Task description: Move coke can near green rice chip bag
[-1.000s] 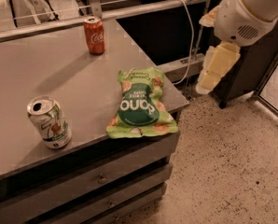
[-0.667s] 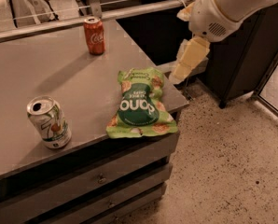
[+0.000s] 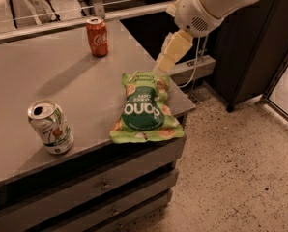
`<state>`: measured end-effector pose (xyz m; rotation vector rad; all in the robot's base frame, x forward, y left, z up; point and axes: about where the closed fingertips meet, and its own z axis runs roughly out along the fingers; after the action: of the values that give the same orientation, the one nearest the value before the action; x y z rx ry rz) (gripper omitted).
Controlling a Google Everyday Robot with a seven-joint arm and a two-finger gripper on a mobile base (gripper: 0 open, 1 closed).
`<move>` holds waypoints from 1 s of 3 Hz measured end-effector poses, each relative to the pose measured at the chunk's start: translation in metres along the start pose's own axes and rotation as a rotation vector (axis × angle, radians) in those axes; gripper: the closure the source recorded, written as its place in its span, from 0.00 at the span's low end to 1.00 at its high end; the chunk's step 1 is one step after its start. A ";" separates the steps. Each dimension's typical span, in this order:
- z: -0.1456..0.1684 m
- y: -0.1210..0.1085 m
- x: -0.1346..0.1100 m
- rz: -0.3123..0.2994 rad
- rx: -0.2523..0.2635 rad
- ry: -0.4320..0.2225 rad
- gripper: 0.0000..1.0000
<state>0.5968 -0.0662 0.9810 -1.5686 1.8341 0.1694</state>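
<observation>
Pincer [image 3: 162, 64] sits right at the far right corner of the green rice chip bag [image 3: 145, 111] on my feed, angled down toward it. It is wide apart, but I cannot tell whether it touches the bag. A second ago it hung well out past the bag's right side, over the speckled floor [image 3: 240, 168]. Since then the arm [image 3: 216, 4] has swung in over the worktop [image 3: 62, 76] edge and come closer to the bag. Nothing else has shifted. The bag lies flat at the worktop's near right corner, its lettering upside down to me. The coke can [image 3: 97, 36] stands upright well beyond the bag, off to its left by the far edge, apart from the pincer. A white and green can [image 3: 51, 126] stands upright to the bag's left, near the front edge, above the drawers [image 3: 105, 182].
</observation>
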 end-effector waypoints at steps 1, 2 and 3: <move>0.001 -0.003 -0.002 0.017 0.000 -0.021 0.00; 0.021 -0.033 -0.013 0.060 0.039 -0.067 0.00; 0.042 -0.062 -0.039 0.121 0.098 -0.142 0.00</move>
<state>0.6716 -0.0288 0.9936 -1.3445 1.7986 0.2371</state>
